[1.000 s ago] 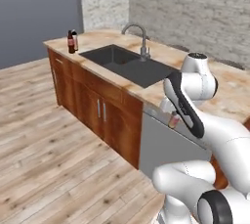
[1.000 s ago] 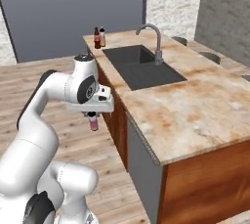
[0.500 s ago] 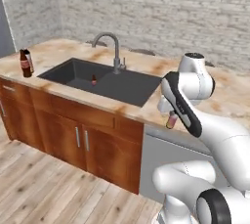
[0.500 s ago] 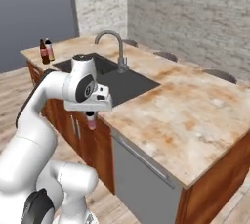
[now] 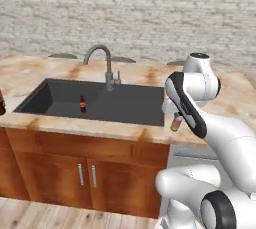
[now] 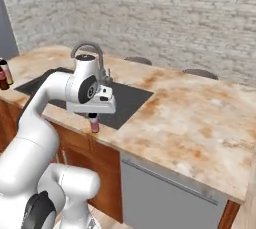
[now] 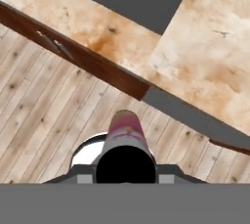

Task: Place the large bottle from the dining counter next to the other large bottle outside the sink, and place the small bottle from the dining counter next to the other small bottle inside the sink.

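We see the small bottle hanging cap-up, clamped in our closed gripper over the floor in front of the marbled counter, just right of the dark sink. The tiny brown bottle stands inside the basin; a grey brick wall runs behind.

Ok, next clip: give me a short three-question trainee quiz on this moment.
1. True or false: the hand is shut on the small bottle.
2. What stands in the sink? A) the other small bottle B) a mug C) a plate
3. Fill in: the held bottle hangs over the ____ in front of the counter, not over the basin.

Key: 1 true; 2 A; 3 floor.
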